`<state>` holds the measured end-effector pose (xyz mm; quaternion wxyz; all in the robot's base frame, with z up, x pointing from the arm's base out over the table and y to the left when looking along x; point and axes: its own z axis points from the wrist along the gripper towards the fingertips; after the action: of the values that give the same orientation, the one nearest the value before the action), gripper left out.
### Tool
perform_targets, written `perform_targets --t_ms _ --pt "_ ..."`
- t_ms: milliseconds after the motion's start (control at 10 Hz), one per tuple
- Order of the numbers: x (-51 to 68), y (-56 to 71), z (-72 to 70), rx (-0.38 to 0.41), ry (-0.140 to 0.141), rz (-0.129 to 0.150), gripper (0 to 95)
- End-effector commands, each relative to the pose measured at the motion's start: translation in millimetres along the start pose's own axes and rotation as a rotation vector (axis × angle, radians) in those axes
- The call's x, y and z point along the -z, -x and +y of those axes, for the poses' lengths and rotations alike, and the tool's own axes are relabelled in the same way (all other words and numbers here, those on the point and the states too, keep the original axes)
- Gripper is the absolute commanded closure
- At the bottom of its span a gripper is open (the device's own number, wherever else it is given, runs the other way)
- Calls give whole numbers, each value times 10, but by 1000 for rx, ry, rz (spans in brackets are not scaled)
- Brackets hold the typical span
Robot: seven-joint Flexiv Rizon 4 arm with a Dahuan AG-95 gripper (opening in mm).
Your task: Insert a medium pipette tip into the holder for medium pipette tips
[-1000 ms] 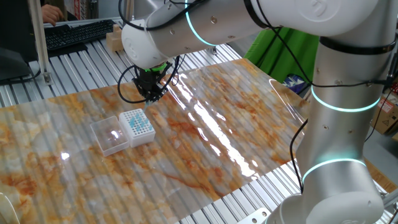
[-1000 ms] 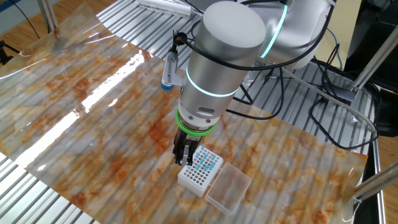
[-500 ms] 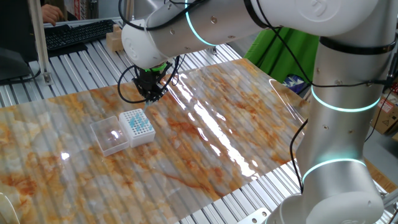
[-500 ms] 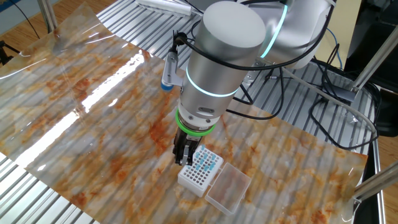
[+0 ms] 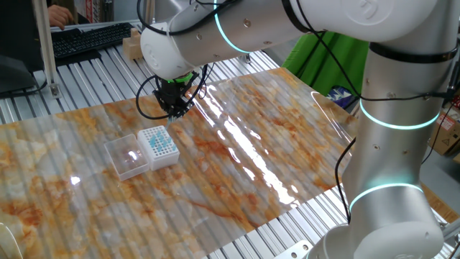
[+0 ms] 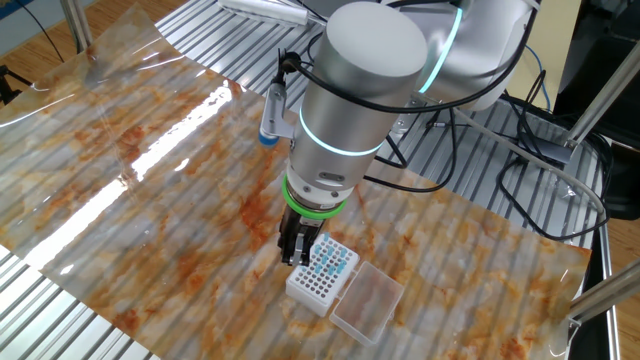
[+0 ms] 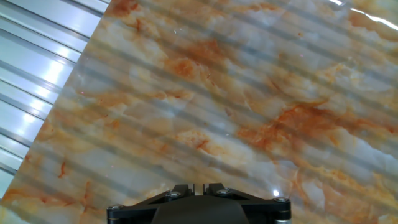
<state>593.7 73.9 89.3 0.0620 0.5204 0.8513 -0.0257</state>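
Observation:
The holder for medium pipette tips is a small white box with a teal-dotted top; its clear lid lies open beside it. In the other fixed view the holder sits just right of my fingers. My gripper points down just above the holder's far edge, also seen in the other fixed view. The jaws stand close together. In the hand view, a pale sliver between them at the gripper looks like the medium pipette tip. The holder is out of the hand view.
A marbled orange sheet covers the ribbed metal table. A keyboard and a person's hand lie at the far left. Cables run along the table's right side. A green object stands behind the arm.

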Motion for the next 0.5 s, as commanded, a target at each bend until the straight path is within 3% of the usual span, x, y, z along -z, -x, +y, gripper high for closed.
perform_targets --t_ms 100,500 --pt "117 -137 -62 -59 -20 -54 950" --pt "116 -138 -61 -61 -15 -65 950"
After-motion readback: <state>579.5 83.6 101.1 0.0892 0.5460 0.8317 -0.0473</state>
